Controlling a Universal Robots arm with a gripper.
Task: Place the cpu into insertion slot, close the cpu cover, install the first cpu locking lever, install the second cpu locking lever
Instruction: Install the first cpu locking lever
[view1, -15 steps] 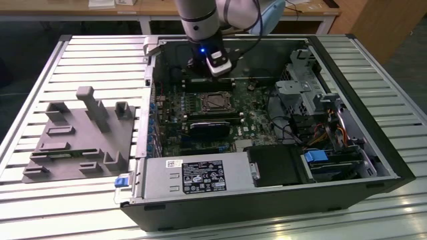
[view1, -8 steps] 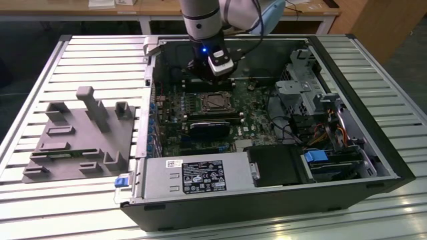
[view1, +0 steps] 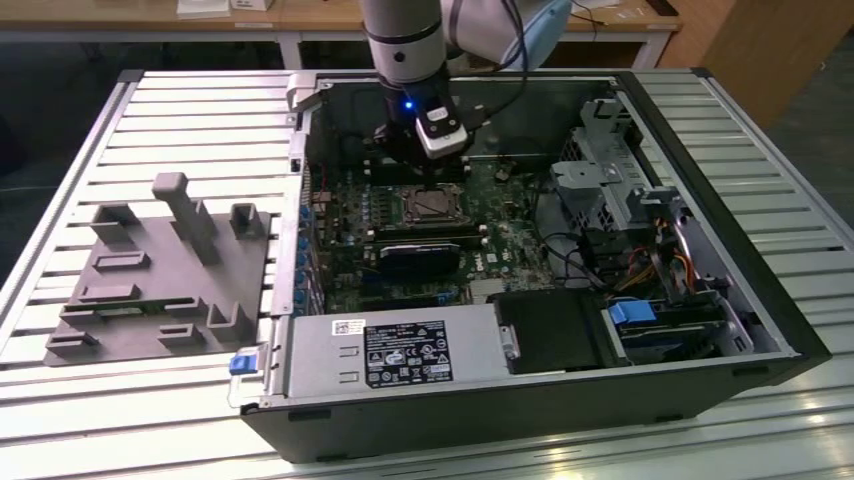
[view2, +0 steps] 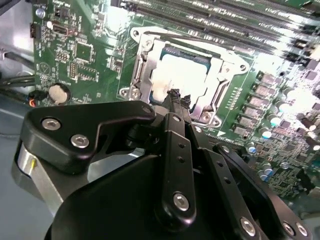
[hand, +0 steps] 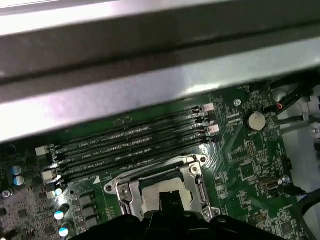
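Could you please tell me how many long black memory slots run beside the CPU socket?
8 memory slots, side by side in two parallel banks, one on each side of the insertion slot.

Beside the one insertion slot lie eight long memory slots, one round coin battery and one cpu cover.

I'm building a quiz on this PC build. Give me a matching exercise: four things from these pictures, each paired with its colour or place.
Things:
1. cpu
2. cpu cover
3. fixture block
4. end effector

Descriptions:
A. grey, on the slatted table outside the case
B. black, poised just above the socket
C. silver frame lying shut around the chip
D. bright metal square seated in the socket

Pairs: 1-D, 2-C, 3-A, 4-B
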